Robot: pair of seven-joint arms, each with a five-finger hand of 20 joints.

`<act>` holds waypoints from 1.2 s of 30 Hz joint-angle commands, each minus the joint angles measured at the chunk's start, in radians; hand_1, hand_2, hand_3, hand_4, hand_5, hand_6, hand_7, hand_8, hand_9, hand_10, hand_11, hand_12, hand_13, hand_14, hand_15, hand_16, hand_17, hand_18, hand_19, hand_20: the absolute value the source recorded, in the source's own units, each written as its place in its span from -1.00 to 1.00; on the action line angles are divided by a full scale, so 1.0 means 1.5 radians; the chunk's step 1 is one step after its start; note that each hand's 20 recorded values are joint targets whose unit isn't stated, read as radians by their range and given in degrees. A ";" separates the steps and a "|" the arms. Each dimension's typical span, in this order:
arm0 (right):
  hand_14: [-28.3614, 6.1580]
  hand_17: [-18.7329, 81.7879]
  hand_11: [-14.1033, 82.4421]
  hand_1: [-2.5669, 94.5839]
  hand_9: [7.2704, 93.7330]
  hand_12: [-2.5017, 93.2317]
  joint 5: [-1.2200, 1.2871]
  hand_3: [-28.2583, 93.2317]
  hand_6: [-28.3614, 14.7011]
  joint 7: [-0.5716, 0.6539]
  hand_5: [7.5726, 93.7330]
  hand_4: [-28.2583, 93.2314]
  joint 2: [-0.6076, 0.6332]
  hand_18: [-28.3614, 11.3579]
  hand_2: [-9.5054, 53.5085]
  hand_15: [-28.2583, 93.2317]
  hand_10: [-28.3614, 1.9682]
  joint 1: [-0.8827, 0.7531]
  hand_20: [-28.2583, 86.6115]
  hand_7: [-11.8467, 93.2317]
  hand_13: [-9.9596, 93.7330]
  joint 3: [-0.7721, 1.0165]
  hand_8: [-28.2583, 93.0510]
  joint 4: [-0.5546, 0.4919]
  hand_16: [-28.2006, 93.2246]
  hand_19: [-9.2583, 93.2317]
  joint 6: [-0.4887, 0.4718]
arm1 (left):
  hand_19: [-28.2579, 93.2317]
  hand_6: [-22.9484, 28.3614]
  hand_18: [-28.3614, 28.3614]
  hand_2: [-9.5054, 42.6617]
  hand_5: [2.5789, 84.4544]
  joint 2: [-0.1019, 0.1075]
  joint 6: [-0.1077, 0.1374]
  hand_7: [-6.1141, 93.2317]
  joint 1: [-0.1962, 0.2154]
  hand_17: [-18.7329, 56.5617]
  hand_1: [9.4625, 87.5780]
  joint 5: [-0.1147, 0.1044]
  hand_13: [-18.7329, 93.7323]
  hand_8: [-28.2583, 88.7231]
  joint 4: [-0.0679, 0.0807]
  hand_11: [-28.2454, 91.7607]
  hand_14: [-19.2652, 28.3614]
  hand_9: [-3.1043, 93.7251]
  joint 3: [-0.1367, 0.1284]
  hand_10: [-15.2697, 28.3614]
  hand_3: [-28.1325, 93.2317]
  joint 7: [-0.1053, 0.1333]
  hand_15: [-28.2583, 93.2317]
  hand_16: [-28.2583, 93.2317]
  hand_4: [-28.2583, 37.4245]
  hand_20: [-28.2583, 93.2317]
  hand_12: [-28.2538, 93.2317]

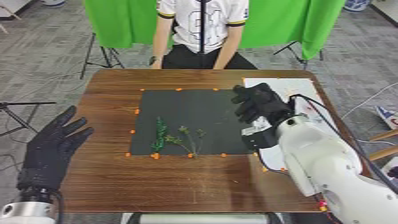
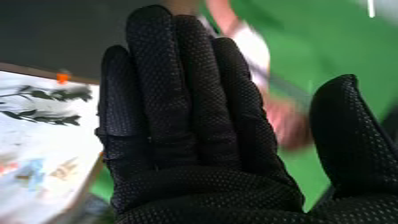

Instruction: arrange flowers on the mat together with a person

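so the black rectangular mat (image 1: pixel 178 107) lies flat on the brown wooden table (image 1: pixel 107 185), smooth and matte against the streaky grain, with small orange tabs (image 1: pixel 155 156) dotted along its edges. two bits of greenery are on it, both toward the near edge. the dark green, dense leafy sprig (image 1: pixel 160 134) is long and narrow, kinda feathery, and sits closer to the mat's left side. just to its right is the thin, wiry yellow-green sprig (image 1: pixel 189 142), way airier, with stems that fan out from a point by the near edge and little tufts at the tips.

the right hand, in a black fabric glove (image 1: pixel 258 104), is over the mat's far right corner, well apart from both sprigs. in the wrist view its fingers (image 2: pixel 160 95) are straight and pressed together side by side, thumb standing off on its own, nothing pinched. you can see the dimply mesh weave of the fabric really well there.

the left hand, same black glove (image 1: pixel 51 150), is above the table's left edge, beside the mat and apart from it. fingers straight and loosely spread, thumb out, holding nothing.

the long white sheet (image 1: pixel 289 90) lies along the table's right side. the wrist view has dark leafy shapes (image 2: pixel 53 95) on it, can't tell if they're printed or real.
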 commanded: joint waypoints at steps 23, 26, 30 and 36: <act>-0.75 -0.18 -0.41 -0.61 0.18 -0.66 0.414 0.60 0.16 -0.286 0.10 -0.92 0.048 -1.00 -0.35 0.22 -0.54 -0.194 -0.48 -0.56 0.16 0.175 -0.72 -0.003 -0.38 0.50 0.149 | 0.08 -0.03 0.69 -0.37 -0.36 0.048 0.003 -0.69 0.064 -0.77 -0.83 -0.052 -0.31 -0.66 0.009 -0.28 0.71 -0.37 -0.002 0.32 0.68 0.136 0.18 -0.60 -1.00 -0.27 -0.33; -0.75 -0.19 -0.41 -0.61 0.18 -0.66 0.424 0.60 0.18 -0.292 0.10 -0.92 0.048 -1.00 -0.35 0.22 -0.54 -0.201 -0.48 -0.56 0.16 0.182 -0.72 -0.002 -0.38 0.49 0.147 | 0.08 -0.03 0.69 -0.37 -0.36 0.048 0.004 -0.69 0.061 -0.77 -0.83 -0.049 -0.30 -0.66 0.008 -0.28 0.72 -0.37 -0.003 0.32 0.68 0.129 0.21 -0.60 -1.00 -0.27 -0.32; -0.75 -0.19 -0.41 -0.61 0.18 -0.66 0.427 0.60 0.18 -0.297 0.09 -0.91 0.052 -1.00 -0.36 0.22 -0.54 -0.209 -0.47 -0.56 0.16 0.187 -0.72 -0.004 -0.38 0.49 0.144 | 0.07 -0.03 0.69 -0.36 -0.36 0.055 0.006 -0.69 0.066 -0.77 -0.83 -0.055 -0.30 -0.66 0.008 -0.28 0.73 -0.37 -0.003 0.31 0.68 0.135 0.22 -0.60 -1.00 -0.27 -0.32; -0.76 -0.19 -0.41 -0.62 0.18 -0.66 0.424 0.60 0.18 -0.300 0.10 -0.91 0.049 -1.00 -0.36 0.22 -0.54 -0.210 -0.47 -0.56 0.16 0.191 -0.72 -0.009 -0.38 0.49 0.134 | 0.07 0.00 0.68 -0.36 -0.36 0.045 0.004 -0.69 0.063 -0.77 -0.82 -0.049 -0.30 -0.66 0.007 -0.28 0.72 -0.37 -0.004 0.31 0.68 0.121 0.22 -0.60 -1.00 -0.27 -0.32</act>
